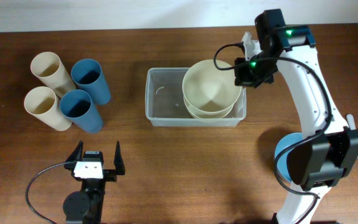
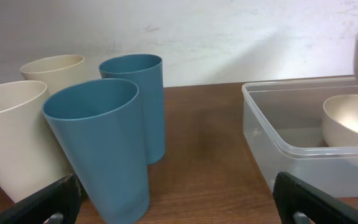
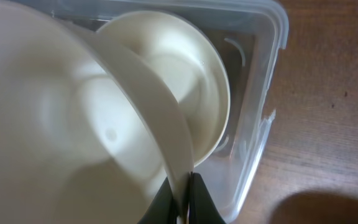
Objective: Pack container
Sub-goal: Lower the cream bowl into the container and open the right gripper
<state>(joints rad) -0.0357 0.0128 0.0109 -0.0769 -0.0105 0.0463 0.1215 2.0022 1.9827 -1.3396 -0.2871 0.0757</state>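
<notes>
Overhead and wrist views. The container (image 1: 163,99) lies mid-table (image 1: 185,168), its long side running left to right, with one cream bowl (image 1: 209,113) in its right half. The right claw (image 3: 180,202) is at the container's far right corner, closed to a narrow pinch on the rim of a second cream bowl (image 1: 211,87). It holds this bowl tilted above the first. The left claw (image 1: 96,154), spread wide and empty, sits toward the near edge, well apart from the container. Four cups (image 1: 87,74), two cream and two blue, stand at left.
</notes>
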